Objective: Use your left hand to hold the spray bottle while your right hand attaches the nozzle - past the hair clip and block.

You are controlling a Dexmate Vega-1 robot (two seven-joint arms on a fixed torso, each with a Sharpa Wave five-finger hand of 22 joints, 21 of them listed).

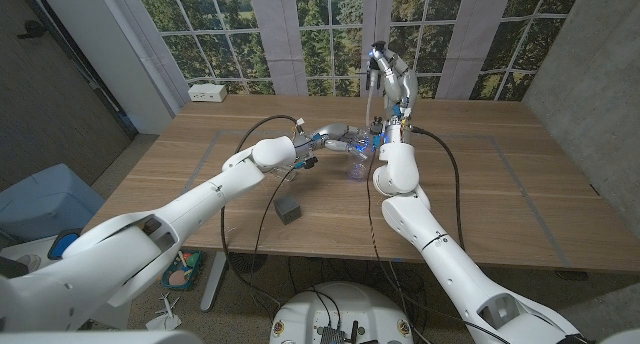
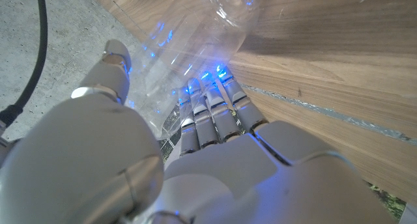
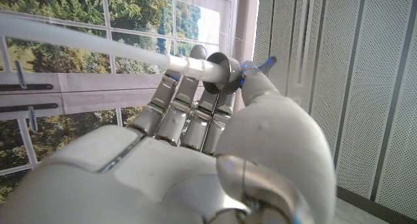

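Note:
My left hand [image 1: 334,137] grips a clear plastic spray bottle [image 1: 359,156] near the middle of the table, beyond the block. In the left wrist view the fingers [image 2: 215,113] wrap round the bottle's clear body [image 2: 189,42]. My right hand [image 1: 391,76] is raised well above the bottle and holds the nozzle [image 1: 377,56], whose thin dip tube [image 1: 371,106] hangs down towards the bottle. In the right wrist view the hand [image 3: 195,152] pinches the nozzle's grey collar [image 3: 221,71], and the white tube [image 3: 98,45] runs off sideways. Nozzle and bottle are apart.
A small dark grey block [image 1: 289,210] lies on the wooden table [image 1: 480,194] nearer to me, left of the middle. A black camera is mounted on my left wrist. A white box [image 1: 208,92] sits at the far left corner. Windows stand behind the table.

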